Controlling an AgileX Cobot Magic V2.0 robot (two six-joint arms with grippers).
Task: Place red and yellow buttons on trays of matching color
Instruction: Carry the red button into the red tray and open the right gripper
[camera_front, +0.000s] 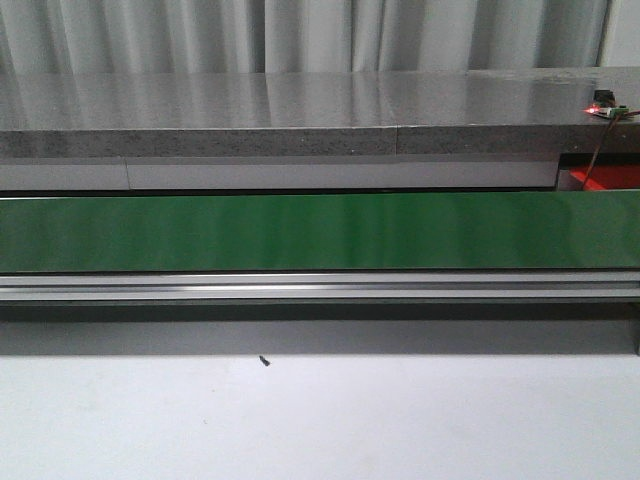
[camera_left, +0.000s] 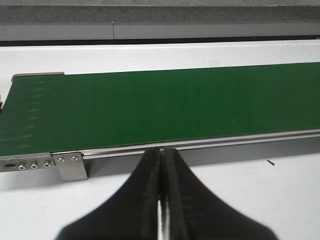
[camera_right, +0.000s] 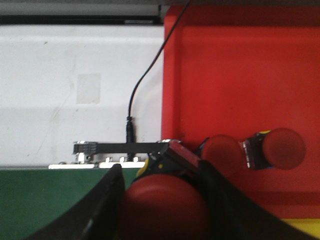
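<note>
In the right wrist view my right gripper (camera_right: 161, 175) is shut on a red button (camera_right: 162, 207) with a black and yellow base. It holds the button over the end of the green belt (camera_right: 45, 200), right beside the edge of the red tray (camera_right: 240, 75). Two more red buttons (camera_right: 220, 152) (camera_right: 282, 147) lie in the red tray. A strip of the yellow tray (camera_right: 302, 227) shows past the red one. My left gripper (camera_left: 162, 152) is shut and empty over the white table, at the near rail of the belt (camera_left: 160, 105). No yellow button is in view. Neither gripper shows in the front view.
The green conveyor belt (camera_front: 320, 232) runs across the front view, with a grey counter (camera_front: 300, 110) behind and the white table (camera_front: 320, 420) in front. A corner of the red tray (camera_front: 605, 178) shows at the far right. A black cable (camera_right: 145, 75) runs along the tray edge.
</note>
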